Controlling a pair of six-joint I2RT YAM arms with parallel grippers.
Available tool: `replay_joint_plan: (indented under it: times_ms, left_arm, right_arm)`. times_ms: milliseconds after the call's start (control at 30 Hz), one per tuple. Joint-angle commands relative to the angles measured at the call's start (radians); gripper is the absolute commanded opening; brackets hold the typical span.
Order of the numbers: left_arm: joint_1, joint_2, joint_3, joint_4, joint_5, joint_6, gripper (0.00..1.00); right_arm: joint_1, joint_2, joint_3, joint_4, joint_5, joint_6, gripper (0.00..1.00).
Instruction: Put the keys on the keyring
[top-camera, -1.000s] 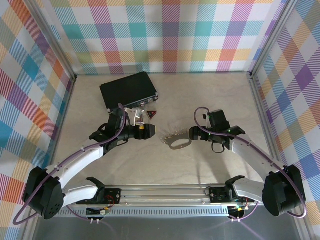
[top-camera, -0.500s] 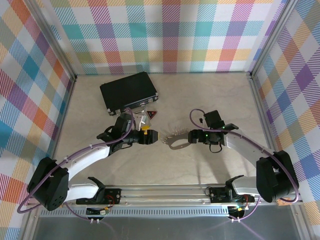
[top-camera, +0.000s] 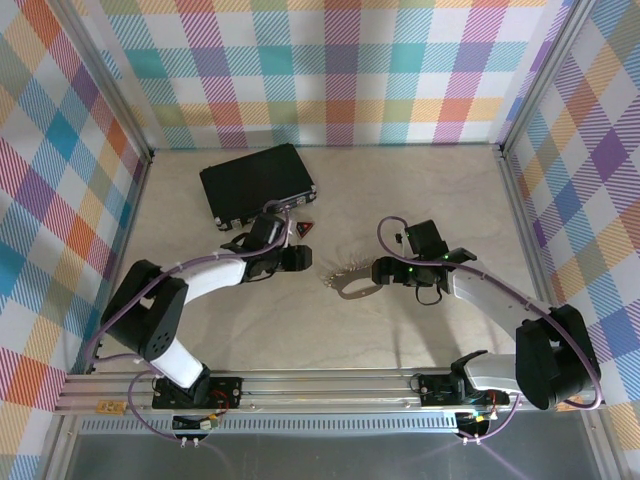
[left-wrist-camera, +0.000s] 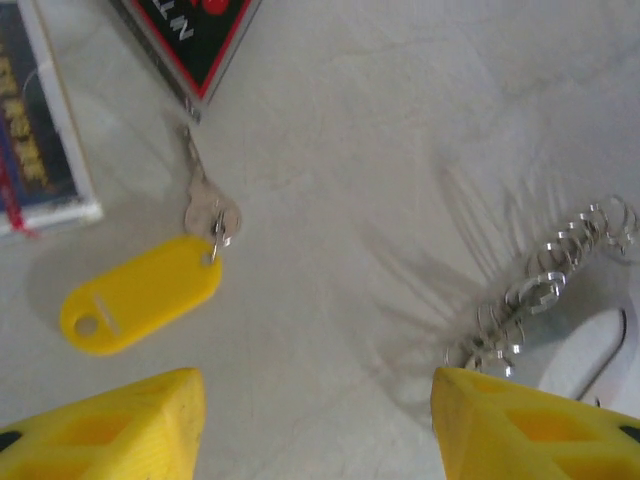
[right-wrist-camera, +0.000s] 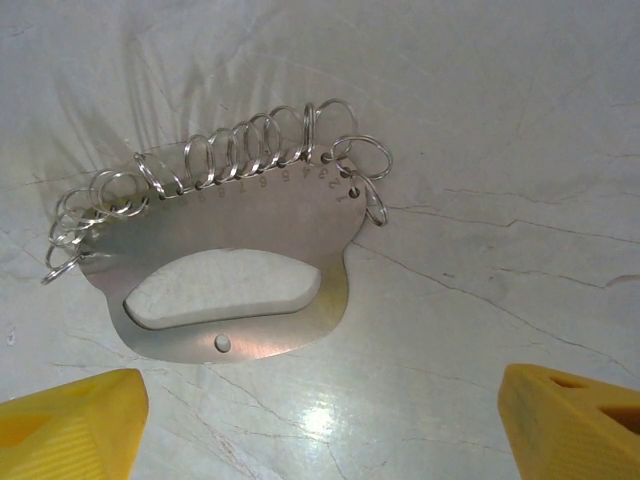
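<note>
Since both pairs of jaws stand apart and hold nothing, the risk lies in the pickup. Nearest, the right jaws gape wide just short of the keyring (right-wrist-camera: 240, 265), which lies flat on the surface (right-wrist-camera: 480, 120) with its small rings (right-wrist-camera: 250, 150) fanned along one edge. The left jaws are moderately open, and the key (left-wrist-camera: 205, 205) and its yellow tag (left-wrist-camera: 140, 295) lie untouched ahead of them. Thin and flat, the key could skid from a pinch toward the triangular tag (left-wrist-camera: 195, 40) and card (left-wrist-camera: 40, 110) beyond. The black case (top-camera: 257, 180) sits farthest.

Yellow-headed key (left-wrist-camera: 150, 290) lying flat, grey keyring (right-wrist-camera: 250, 225) — small rings along one edge — flat nearby
</note>
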Motion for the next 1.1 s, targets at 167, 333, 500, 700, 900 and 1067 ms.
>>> replay_joint_plan:
  times_ms: [167, 333, 500, 700, 900, 1067]
  left_arm:
    - [-0.018, 0.044, 0.069, 0.034, 0.052, 0.010, 0.52]
    - [-0.028, -0.061, -0.024, 0.186, 0.115, -0.017, 0.50]
    - [-0.028, -0.144, -0.053, 0.193, 0.105, -0.017, 0.49]
    - [-0.028, -0.174, -0.055, 0.214, 0.164, -0.020, 0.50]
    - [-0.028, -0.189, -0.035, 0.184, 0.190, -0.002, 0.50]
    - [-0.028, -0.192, -0.039, 0.202, 0.202, -0.009, 0.50]
  right_arm:
    - [0.007, 0.081, 0.056, 0.028, 0.033, -0.072, 0.84]
    - [0.004, 0.177, 0.106, 0.046, 0.024, -0.111, 0.73]
    - [-0.005, 0.262, 0.143, 0.041, 0.000, -0.135, 0.64]
    - [-0.004, 0.305, 0.164, 0.030, 0.027, -0.139, 0.51]
    - [-0.005, 0.329, 0.181, 0.023, 0.035, -0.137, 0.41]
    - [-0.005, 0.341, 0.194, 0.018, 0.045, -0.139, 0.36]
